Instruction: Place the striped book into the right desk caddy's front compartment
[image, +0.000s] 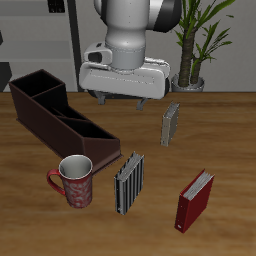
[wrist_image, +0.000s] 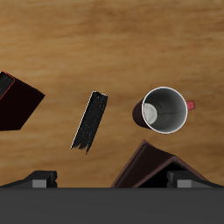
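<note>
Red book (image: 195, 200) stands nearest, low and right of the exterior frame; the striped book (image: 129, 183) stands upright at lower centre beside a mug (image: 74, 181), close to the near end of the desk caddy (image: 40, 105). It looks rigid, thin and light, likely to tip, so I judge a pinch across its covers near the top edge best. My gripper (image: 122, 98) hangs high above, holding nothing; the jaws seem parted, though I cannot tell for sure. A grey book (image: 171, 124) stands farther back on the wooden table (image: 230, 130), a potted plant (image: 195, 40) behind.

From the wrist, the striped book (wrist_image: 90, 122) shows edge-on at centre, clear wood around it.
</note>
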